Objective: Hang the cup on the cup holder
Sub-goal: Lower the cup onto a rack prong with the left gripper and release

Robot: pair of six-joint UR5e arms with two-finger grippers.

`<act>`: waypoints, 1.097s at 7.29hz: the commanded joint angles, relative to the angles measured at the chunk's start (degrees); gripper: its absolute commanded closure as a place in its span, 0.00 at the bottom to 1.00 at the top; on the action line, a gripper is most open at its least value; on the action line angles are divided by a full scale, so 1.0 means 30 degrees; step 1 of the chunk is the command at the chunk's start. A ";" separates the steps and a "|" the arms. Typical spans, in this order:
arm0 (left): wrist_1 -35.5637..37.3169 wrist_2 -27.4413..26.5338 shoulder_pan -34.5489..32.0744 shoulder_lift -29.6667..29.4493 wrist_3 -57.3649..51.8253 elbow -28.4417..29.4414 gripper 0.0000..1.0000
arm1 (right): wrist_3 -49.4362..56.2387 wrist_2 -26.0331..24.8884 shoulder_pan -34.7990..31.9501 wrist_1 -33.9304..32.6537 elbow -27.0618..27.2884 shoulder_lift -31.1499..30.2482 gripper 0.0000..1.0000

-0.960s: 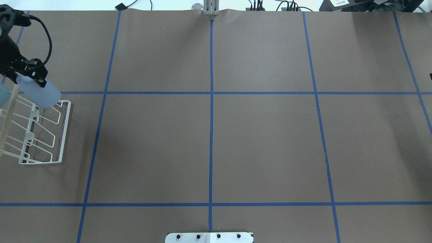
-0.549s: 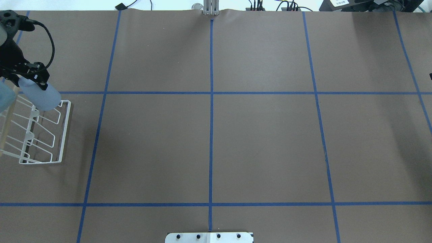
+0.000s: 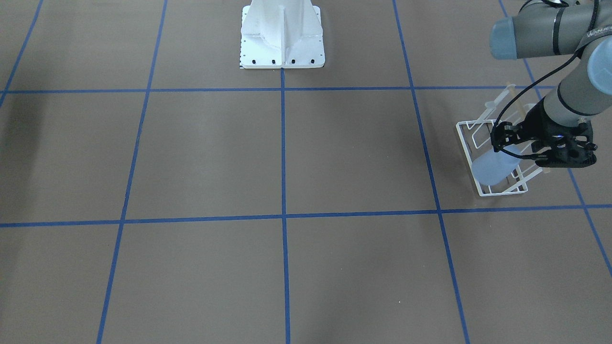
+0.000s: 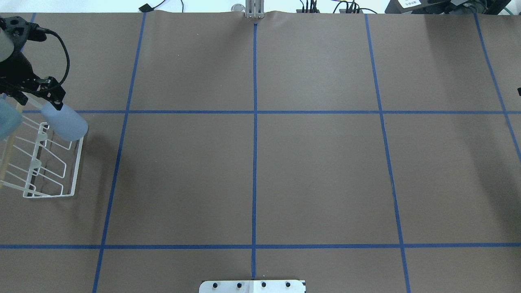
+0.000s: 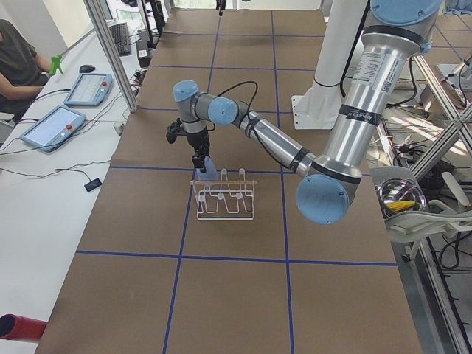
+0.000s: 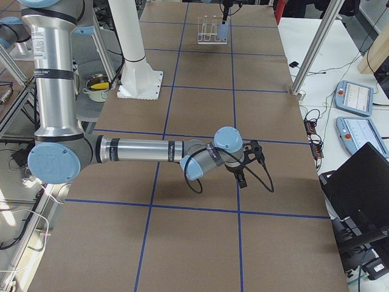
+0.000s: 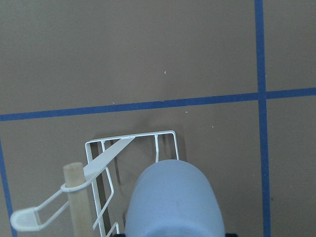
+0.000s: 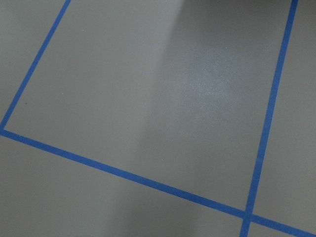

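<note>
The light blue cup (image 4: 65,124) is tilted, its narrow end in my left gripper (image 4: 48,97), which is opening. Its wide end hangs over the far right corner of the white wire cup holder (image 4: 77,171) at the table's far left. In the front view the cup (image 3: 492,169) lies low over the rack's near end (image 3: 502,193), below the gripper (image 3: 530,148). The left wrist view shows the cup (image 7: 173,202) above the rack frame (image 7: 129,138), beside the wooden dowel (image 7: 76,197). My right gripper (image 6: 241,177) shows in both side views; I cannot tell if it is open.
The brown table has a grid of blue tape lines (image 4: 255,142). The white robot base (image 3: 282,33) stands at the middle of the robot's edge. My right arm (image 6: 152,149) lies low over the table's right end. Operator tablets (image 5: 66,110) sit on a side table.
My left gripper has shifted a little to the right in the overhead view. The cup has swung with it and now covers the rack's far right corner.
</note>
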State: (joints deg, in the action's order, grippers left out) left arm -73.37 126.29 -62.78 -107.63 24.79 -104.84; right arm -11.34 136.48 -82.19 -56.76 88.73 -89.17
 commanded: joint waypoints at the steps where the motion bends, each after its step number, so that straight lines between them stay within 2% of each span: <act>1: -0.0213 0.0062 -0.0021 0.0018 -0.0001 -0.0439 0.02 | 0.0000 0.0268 -0.0025 0.0022 0.0363 -0.0128 0.00; 3: -0.0096 0.0034 -0.0777 0.0018 -0.0001 -0.2656 0.02 | 0.0291 0.0095 0.0643 -0.0124 -0.0304 0.0219 0.00; 8: -0.0212 -0.0521 -0.1774 0.0223 -0.1164 -0.3079 0.02 | 0.0351 -0.0546 0.0647 -0.0182 -0.0835 0.0660 0.00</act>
State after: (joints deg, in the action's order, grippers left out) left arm -73.96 125.42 -66.89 -106.92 23.40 -113.66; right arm -10.38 135.95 -80.55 -57.11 86.67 -87.69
